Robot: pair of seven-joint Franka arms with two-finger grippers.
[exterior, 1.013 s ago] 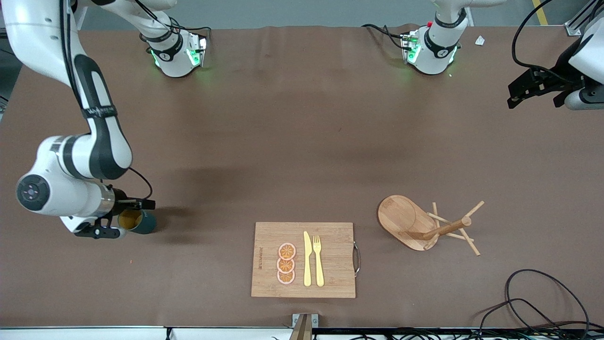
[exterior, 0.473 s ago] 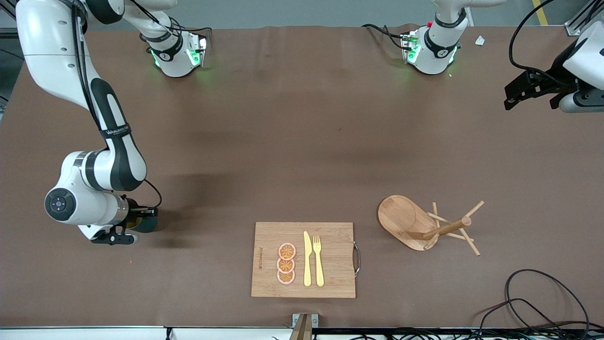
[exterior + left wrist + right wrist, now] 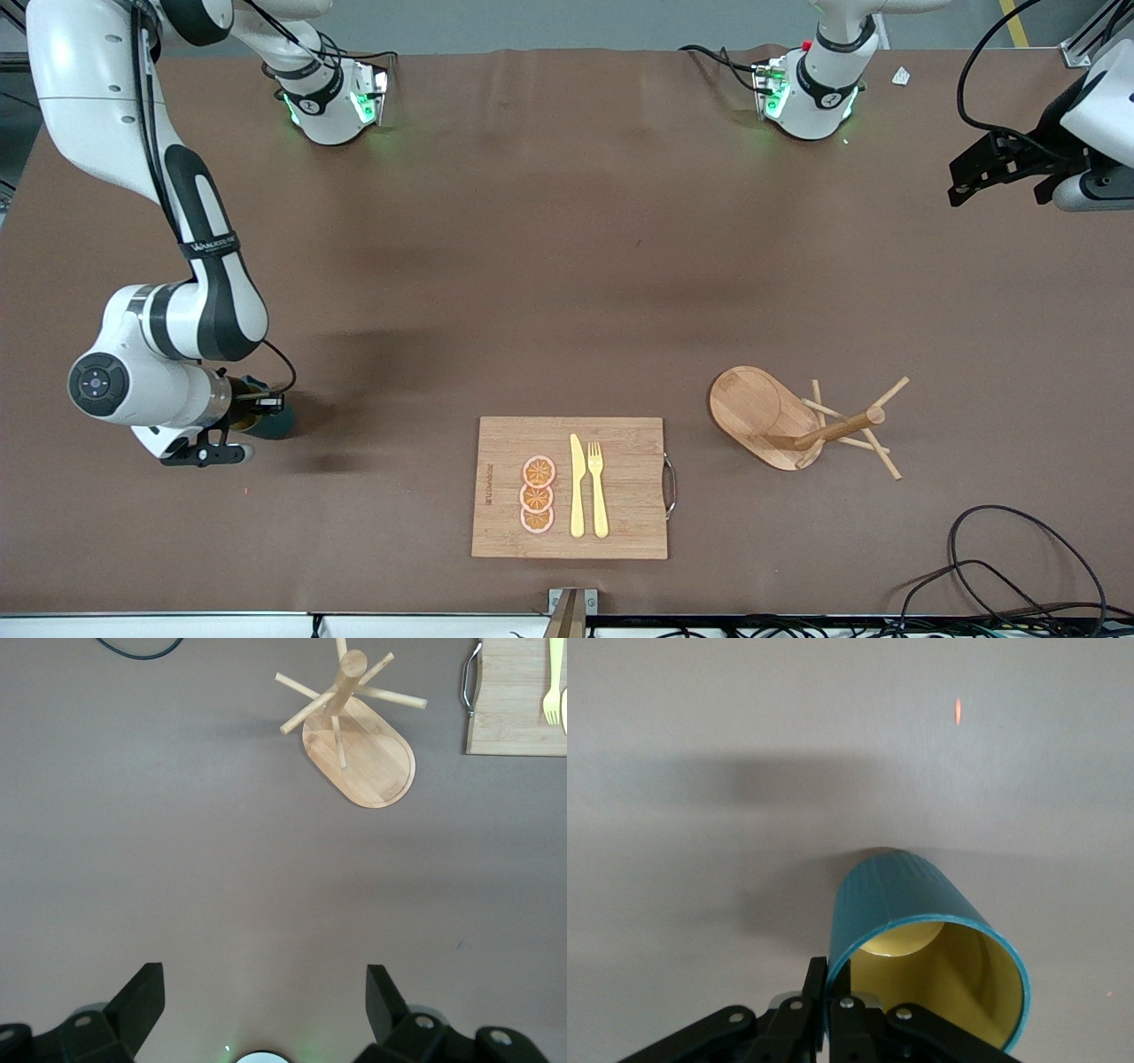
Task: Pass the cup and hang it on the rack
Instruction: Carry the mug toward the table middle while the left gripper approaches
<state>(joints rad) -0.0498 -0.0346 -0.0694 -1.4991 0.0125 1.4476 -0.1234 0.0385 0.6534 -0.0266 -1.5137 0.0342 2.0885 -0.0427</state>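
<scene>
Cup (image 3: 270,424) sits at the right arm's end of the table, its rim clamped between the fingers of the right gripper (image 3: 827,992). Toward the middle lies a cutting board (image 3: 620,483) with 3 orange slices (image 3: 538,494). Next stands the rack (image 3: 769,416). The left gripper (image 3: 264,992) waits with its fingers apart, over bare table.

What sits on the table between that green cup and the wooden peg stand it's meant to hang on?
The cutting board with its knife and fork lies low between the cup, pinched at its rim by the right hand, and the rack. Carried overhead, nothing visible blocks it.
</scene>
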